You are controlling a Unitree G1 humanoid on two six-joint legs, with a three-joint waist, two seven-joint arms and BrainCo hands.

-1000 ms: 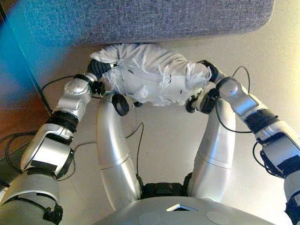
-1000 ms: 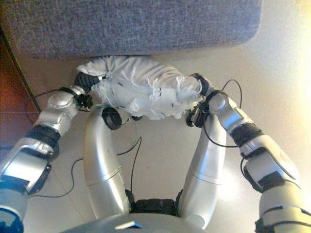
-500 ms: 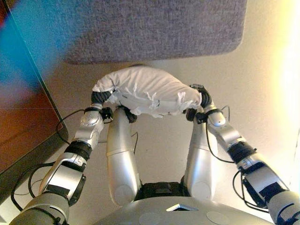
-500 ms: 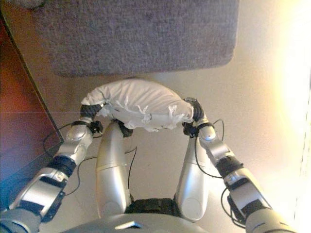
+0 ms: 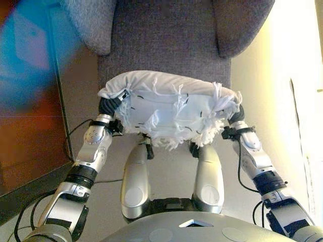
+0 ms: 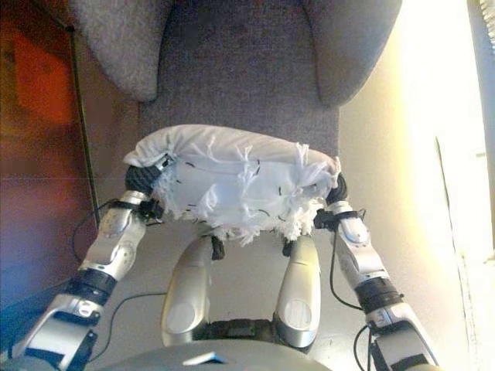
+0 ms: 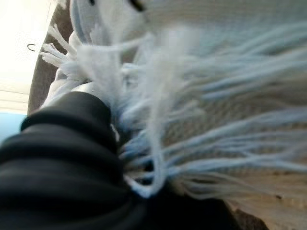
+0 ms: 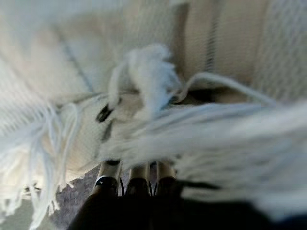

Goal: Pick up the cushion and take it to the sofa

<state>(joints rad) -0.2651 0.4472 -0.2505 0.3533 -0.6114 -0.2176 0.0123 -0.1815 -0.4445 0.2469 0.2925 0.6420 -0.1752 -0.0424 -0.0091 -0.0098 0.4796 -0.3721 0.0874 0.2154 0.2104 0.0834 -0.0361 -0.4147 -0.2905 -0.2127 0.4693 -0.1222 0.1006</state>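
Note:
A white cushion [image 5: 171, 108] with tassel fringes is held up between my two hands, over the front edge of the grey sofa's seat [image 5: 161, 45]. My left hand [image 5: 107, 107] presses the cushion's left end; only its dark cover shows in the left wrist view [image 7: 62, 143], with fringes across it. My right hand [image 5: 236, 115] is at the cushion's right end. In the right wrist view its fingers [image 8: 130, 178] lie straight under the cushion [image 8: 96, 72], and it is closed on the cushion and carrying.
The sofa's two padded armrests [image 5: 90, 25] [image 5: 242, 22] flank the seat. A dark wooden panel [image 5: 30, 131] stands at the left. Pale floor [image 5: 272, 85] lies to the right. A black cable [image 5: 68, 138] lies by the left arm.
The whole picture has shifted: the sofa looks farther off and its seat and armrests now show. The cushion, still between both hands, is now raised over the seat's front edge.

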